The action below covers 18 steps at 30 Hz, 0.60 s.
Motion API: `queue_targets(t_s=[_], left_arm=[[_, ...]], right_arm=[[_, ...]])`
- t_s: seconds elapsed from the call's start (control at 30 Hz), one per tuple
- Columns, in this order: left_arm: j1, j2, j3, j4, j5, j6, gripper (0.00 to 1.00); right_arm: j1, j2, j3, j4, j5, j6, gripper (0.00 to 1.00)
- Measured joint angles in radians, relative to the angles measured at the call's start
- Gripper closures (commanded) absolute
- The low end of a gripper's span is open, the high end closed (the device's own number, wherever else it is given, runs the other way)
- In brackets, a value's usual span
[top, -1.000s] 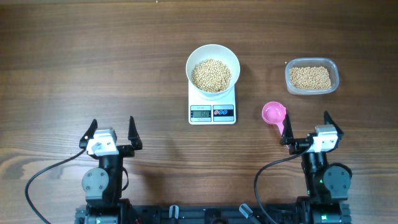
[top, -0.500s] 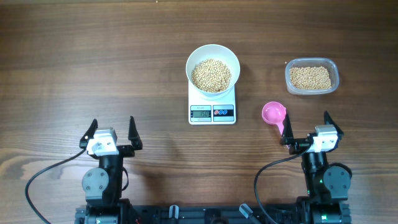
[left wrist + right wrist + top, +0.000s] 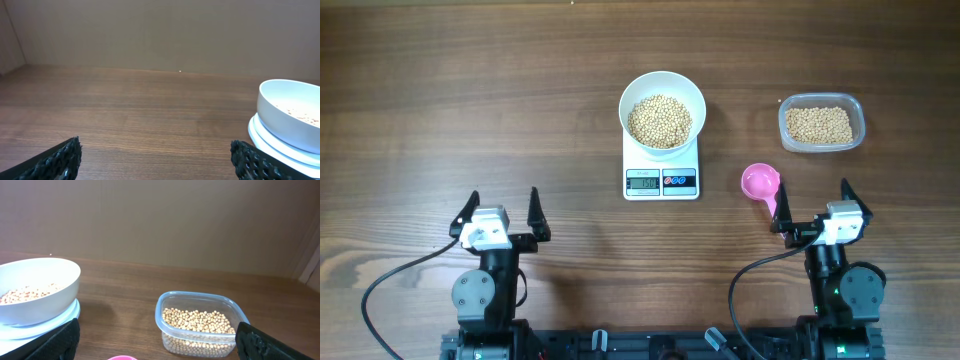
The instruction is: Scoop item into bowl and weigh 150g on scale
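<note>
The white bowl point(image 3: 662, 96) stands on the white scale point(image 3: 662, 183) at centre, holding a heap of pale-tan beans point(image 3: 659, 121). The scale's display is lit. In the right wrist view the bowl point(image 3: 37, 287) sits at left, beans showing inside. In the left wrist view the bowl point(image 3: 292, 112) is at right on the scale point(image 3: 270, 142). My left gripper point(image 3: 501, 212) rests open near the front left, nothing between its fingers point(image 3: 62, 159). My right gripper point(image 3: 813, 207) stands open at front right, empty, just to the right of a pink scoop point(image 3: 761, 184).
A clear plastic tub point(image 3: 821, 122) of beans sits at the back right; in the right wrist view the tub point(image 3: 200, 322) lies straight ahead. The pink scoop's rim point(image 3: 122, 357) peeks at the bottom edge. Cables trail from both arm bases.
</note>
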Motion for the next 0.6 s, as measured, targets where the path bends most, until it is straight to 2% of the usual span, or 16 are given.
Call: queue_targets(t_s=[0.6], left_arm=[[-0.006,0.000,0.000,0.000,0.017,-0.005,0.00]], right_arm=[[0.000,0.000,0.000,0.000,0.000,0.000,0.00]])
